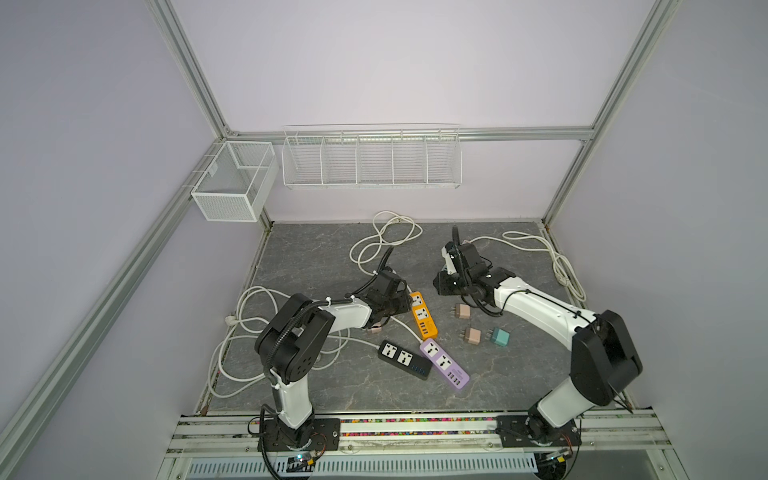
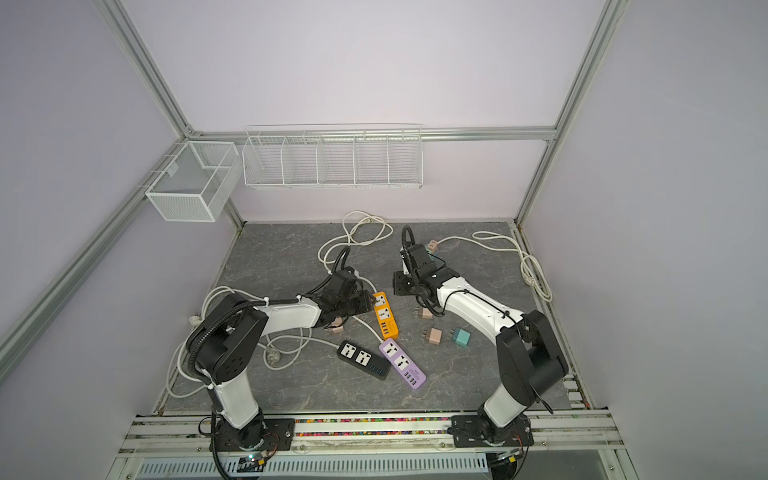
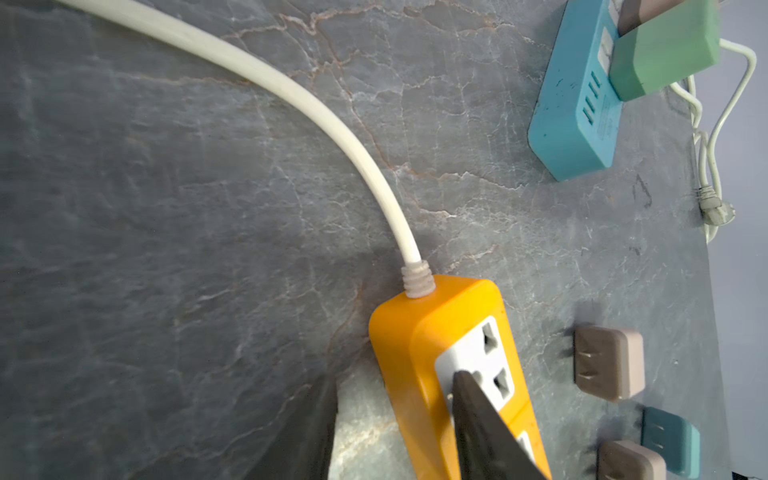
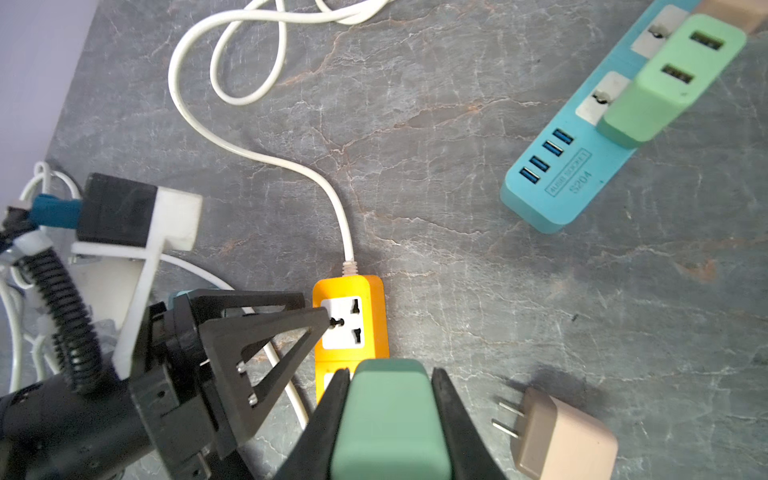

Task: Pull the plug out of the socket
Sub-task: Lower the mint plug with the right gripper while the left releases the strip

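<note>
The orange power strip (image 1: 424, 320) (image 2: 386, 320) lies mid-table, and both of its sockets show empty in both top views. My left gripper (image 3: 395, 376) (image 1: 404, 298) is open at the strip's cord end. One finger (image 4: 320, 324) rests on the white socket face and the other stands beside the strip. My right gripper (image 4: 390, 372) (image 1: 445, 284) is shut on a dark green plug (image 4: 390, 415), held above and clear of the orange strip (image 4: 374, 316). In both top views the plug is hidden by the gripper.
A blue strip (image 4: 569, 183) carries a light green adapter (image 4: 665, 83). Loose beige (image 1: 462, 311) (image 1: 473, 334) and teal (image 1: 500, 337) adapters lie right of the orange strip. Black (image 1: 405, 359) and purple (image 1: 444, 363) strips lie in front. White cords (image 1: 386, 237) loop over the table's back and left.
</note>
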{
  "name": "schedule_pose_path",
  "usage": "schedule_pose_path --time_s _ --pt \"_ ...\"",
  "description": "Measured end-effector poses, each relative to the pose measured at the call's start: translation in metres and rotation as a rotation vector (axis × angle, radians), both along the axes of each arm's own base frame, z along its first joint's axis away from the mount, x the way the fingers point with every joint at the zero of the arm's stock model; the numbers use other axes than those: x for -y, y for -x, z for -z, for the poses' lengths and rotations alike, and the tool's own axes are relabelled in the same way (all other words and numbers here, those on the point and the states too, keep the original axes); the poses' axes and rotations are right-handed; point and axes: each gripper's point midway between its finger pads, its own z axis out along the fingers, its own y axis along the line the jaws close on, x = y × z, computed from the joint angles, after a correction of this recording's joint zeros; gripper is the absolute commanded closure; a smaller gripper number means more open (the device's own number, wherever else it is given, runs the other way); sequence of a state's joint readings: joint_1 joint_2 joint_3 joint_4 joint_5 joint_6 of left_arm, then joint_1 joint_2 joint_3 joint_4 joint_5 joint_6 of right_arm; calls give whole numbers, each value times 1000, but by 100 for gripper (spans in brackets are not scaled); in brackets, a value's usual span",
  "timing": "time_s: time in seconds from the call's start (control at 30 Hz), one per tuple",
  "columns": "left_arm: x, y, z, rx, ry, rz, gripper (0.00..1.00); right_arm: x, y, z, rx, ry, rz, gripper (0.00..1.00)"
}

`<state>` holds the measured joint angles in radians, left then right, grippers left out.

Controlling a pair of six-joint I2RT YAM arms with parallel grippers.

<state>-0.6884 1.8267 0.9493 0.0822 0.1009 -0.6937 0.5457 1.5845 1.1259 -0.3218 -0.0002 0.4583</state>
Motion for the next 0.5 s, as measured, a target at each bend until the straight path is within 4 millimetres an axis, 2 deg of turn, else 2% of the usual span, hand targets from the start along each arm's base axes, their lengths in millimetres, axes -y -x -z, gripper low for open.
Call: schedule_pose_path --time_s 0.17,0.4,0.5 --pt "-3 4 -9 8 0 6 46 25 13 8 -49 -55 33 75" --pt "-5 9 -46 66 23 3 42 63 18 -11 -25 -190 95 75" --pt "-3 16 -62 92 41 10 40 76 19 -10 -21 -239 115 75"
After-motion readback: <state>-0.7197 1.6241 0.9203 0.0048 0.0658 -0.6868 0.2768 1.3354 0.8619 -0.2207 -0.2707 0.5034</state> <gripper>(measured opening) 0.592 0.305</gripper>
